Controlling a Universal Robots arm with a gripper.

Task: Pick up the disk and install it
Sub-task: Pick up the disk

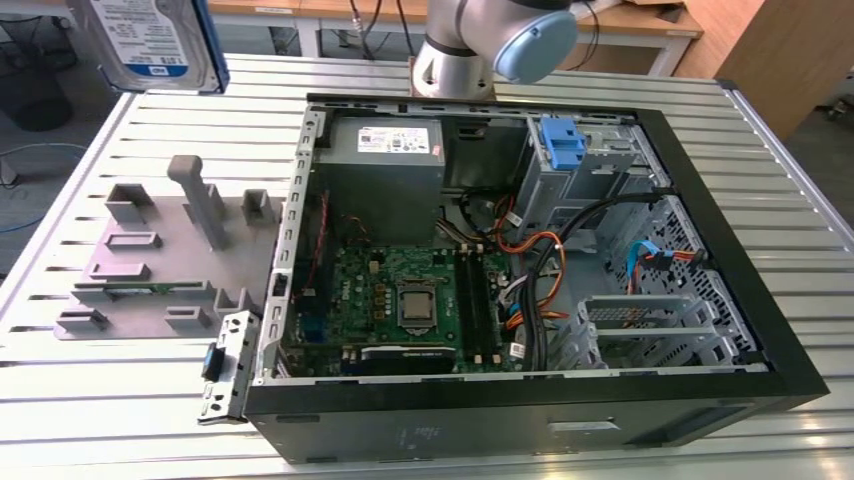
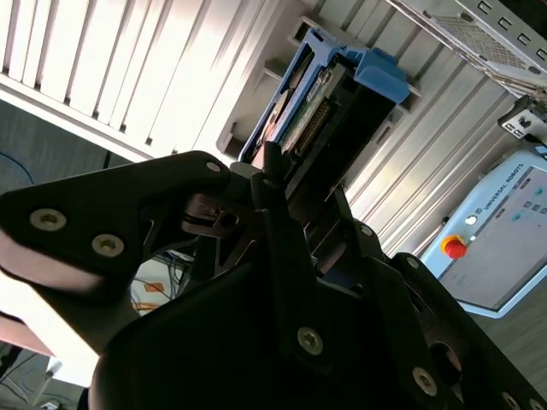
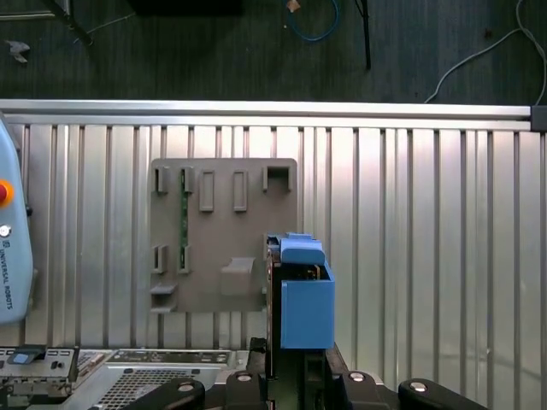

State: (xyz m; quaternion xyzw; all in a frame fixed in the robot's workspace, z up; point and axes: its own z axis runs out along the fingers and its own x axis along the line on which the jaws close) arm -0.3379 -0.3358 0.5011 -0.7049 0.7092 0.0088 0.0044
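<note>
Second wrist view: the gripper (image 2: 295, 201) has its jaws clamped on the disk (image 2: 329, 102), which stands edge-on between them, its blue carrier frame outermost; first wrist view: the disk hangs clear above the slatted table (image 3: 427, 213), over one edge of the grey fixture plate (image 3: 222, 231); exterior view: held aloft near the table's far corner, the exterior view's left.

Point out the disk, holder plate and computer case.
disk (image 1: 144, 42), exterior view, labelled face.
holder plate (image 3: 224, 229), first wrist view, flat middle.
computer case (image 1: 441, 435), exterior view, black outer wall.
</note>
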